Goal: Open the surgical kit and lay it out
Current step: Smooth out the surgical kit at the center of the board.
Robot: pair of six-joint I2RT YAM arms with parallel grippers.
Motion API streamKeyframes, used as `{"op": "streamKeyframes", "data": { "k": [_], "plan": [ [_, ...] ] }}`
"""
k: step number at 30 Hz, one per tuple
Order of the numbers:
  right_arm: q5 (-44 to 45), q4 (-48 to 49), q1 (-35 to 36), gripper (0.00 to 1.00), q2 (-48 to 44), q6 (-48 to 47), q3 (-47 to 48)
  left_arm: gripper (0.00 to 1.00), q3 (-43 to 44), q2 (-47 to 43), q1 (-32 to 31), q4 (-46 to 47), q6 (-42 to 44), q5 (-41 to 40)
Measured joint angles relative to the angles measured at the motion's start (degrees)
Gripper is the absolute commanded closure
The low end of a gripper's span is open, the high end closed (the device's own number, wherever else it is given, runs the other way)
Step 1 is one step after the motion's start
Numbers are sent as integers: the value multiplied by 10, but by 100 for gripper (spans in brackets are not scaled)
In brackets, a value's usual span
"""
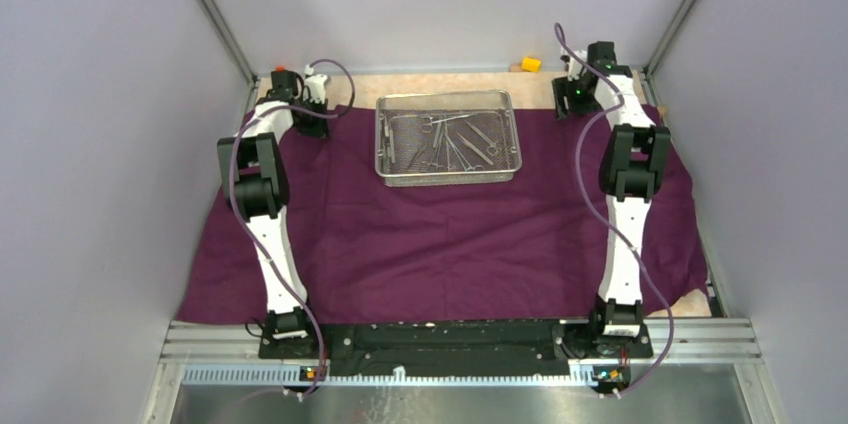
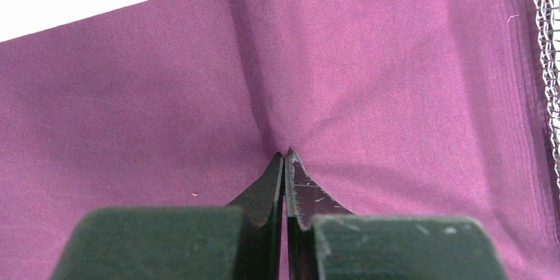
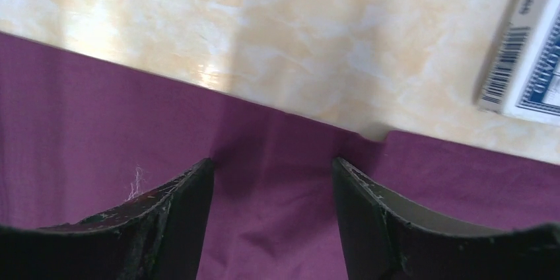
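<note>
Left gripper (image 2: 284,156) has its jaws pressed together on a pucker of the purple cloth wrap (image 2: 396,62), near the far left corner of the table (image 1: 440,82). Right gripper (image 3: 274,168) stands with jaws apart, gripping nothing, above the cloth's far edge by the far right corner. A card packet (image 3: 528,49) lies just beyond on bare tabletop. Spread over the table, the wrap carries the mesh tray (image 1: 447,96) at its far middle, with clamps and tweezers (image 1: 450,139) lying inside.
</note>
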Motion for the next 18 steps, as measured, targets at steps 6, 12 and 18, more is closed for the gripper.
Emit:
{"op": "streamKeyframes", "data": {
  "k": [6, 12, 18],
  "plan": [
    [-6, 5, -23, 34, -1, -3, -3, 66, 0, 0, 2, 7, 3, -13],
    [-3, 2, -38, 34, -1, -15, -3, 43, 4, 1, 8, 8, 7, -29],
    [1, -6, -57, 34, -1, -31, -2, 22, 5, 1, 7, 9, 18, -47]
  ]
}}
